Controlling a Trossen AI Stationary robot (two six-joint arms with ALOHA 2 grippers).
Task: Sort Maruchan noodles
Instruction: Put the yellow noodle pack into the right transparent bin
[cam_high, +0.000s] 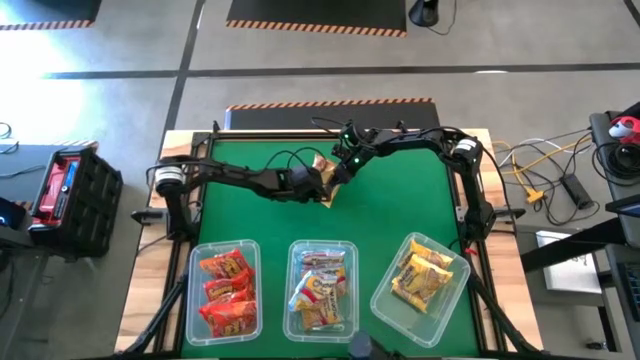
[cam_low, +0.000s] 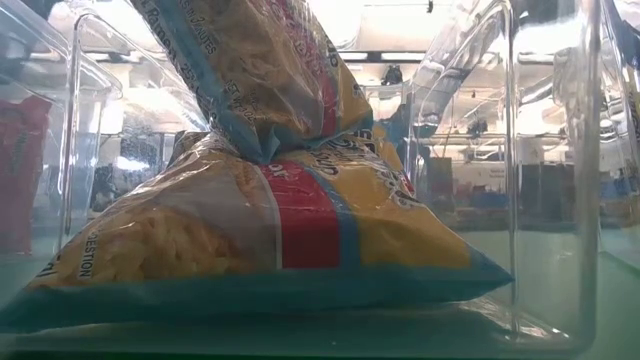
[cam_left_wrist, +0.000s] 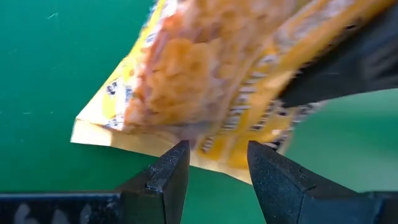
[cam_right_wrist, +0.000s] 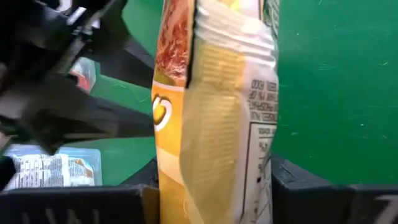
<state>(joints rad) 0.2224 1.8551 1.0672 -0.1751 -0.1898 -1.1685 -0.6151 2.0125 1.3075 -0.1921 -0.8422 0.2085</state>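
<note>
From above, the two arms meet over the far middle of the green bench (cam_high: 400, 215), and their dark links cover most of the yellow noodle packet (cam_high: 328, 178) between them, so only a corner of it shows there. The right gripper (cam_right_wrist: 211, 186) has its fingers (cam_right_wrist: 292, 186) clenched on one end of that packet, which stands on edge between them and fills much of the right wrist view; its crimped seal and a panel of small print can be seen, though the print cannot be read. The left gripper (cam_left_wrist: 214, 165) sits at the packet's other end, with the wrapper's edge reaching down to its fingers (cam_left_wrist: 171, 171); they stand part open, not closed on that edge, and the packet's upper part is blurred there. Along the near edge of the bench stand three clear tubs: the left tub (cam_high: 192, 300) holds red-orange packets (cam_high: 225, 290), the middle tub (cam_high: 352, 290) holds yellow-pink packets (cam_high: 320, 290), and the right tub (cam_high: 455, 295), turned askew, holds yellow packets (cam_high: 420, 275). The low view looks through a tub wall straight at two stacked packets, which block nearly everything behind them. The bench has a green mat in a pale wooden frame. Around it lie grey floor, hazard-striped mats (cam_high: 330, 103), a black crate (cam_high: 70, 185) to the left, and loose cables (cam_high: 540, 165) to the right.
</note>
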